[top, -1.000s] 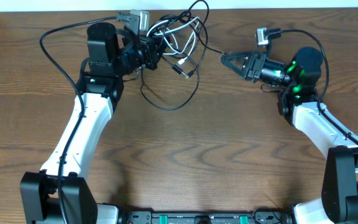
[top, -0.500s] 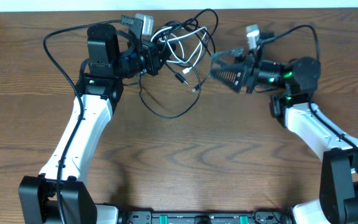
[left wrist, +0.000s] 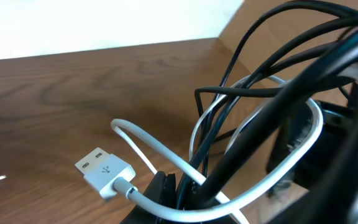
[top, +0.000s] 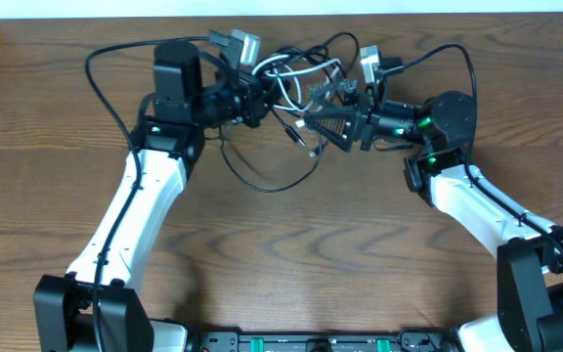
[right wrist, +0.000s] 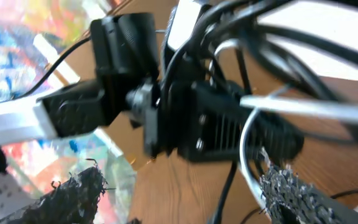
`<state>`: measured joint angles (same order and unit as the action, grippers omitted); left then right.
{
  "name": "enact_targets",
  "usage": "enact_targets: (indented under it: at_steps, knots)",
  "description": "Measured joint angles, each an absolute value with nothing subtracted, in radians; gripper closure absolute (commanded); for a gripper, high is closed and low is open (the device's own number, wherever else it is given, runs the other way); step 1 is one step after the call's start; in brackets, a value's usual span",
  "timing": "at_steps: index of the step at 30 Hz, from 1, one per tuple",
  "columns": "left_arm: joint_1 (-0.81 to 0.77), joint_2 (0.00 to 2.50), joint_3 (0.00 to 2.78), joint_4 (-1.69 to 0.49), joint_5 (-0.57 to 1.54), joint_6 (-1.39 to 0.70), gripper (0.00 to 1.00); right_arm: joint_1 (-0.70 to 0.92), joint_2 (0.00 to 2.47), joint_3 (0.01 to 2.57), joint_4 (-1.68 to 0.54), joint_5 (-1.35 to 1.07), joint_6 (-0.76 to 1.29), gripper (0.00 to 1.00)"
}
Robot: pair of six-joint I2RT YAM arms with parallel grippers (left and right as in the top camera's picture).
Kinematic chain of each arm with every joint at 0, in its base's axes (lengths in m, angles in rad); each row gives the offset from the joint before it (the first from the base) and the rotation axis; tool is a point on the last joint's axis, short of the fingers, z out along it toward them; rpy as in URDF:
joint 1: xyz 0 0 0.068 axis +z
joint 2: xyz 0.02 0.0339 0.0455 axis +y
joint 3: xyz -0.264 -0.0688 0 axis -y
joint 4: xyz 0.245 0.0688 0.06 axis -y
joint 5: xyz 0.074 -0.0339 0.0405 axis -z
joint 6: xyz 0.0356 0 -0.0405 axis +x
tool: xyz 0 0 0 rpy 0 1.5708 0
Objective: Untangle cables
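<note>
Cables (top: 291, 73), several black and one white USB cable (left wrist: 166, 155), hang in a tangle pinched in the closed left jaws, above the bench (top: 311, 244). Right jaws gape wide, empty, just beside the tangle, a white loop ahead of them.

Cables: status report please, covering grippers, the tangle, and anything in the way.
Left gripper shut on the cables. Right gripper open beside them, holding nothing. Cables knotted, one hanging in a loop above the table. No other obstruction.
</note>
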<state>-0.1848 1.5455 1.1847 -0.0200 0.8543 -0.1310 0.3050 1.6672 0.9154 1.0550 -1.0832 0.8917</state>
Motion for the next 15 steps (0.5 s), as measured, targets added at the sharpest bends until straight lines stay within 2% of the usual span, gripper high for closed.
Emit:
enact_targets:
  at_steps: [4, 11, 15]
  knots:
    - [-0.224, 1.546, 1.185, -0.020, 0.847, -0.129, 0.92, 0.324, 1.667, 0.915, 1.054, -1.031, 0.904, 0.19]
    - [-0.253, 1.546, 1.185, -0.024, 0.837, -0.129, 0.93, 0.319, 1.667, 0.915, 1.053, -0.968, 0.911, 0.26]
    - [-0.258, 1.546, 1.185, -0.026, 0.836, -0.130, 0.93, 0.317, 1.667, 0.915, 1.011, -0.926, 0.913, 0.26]
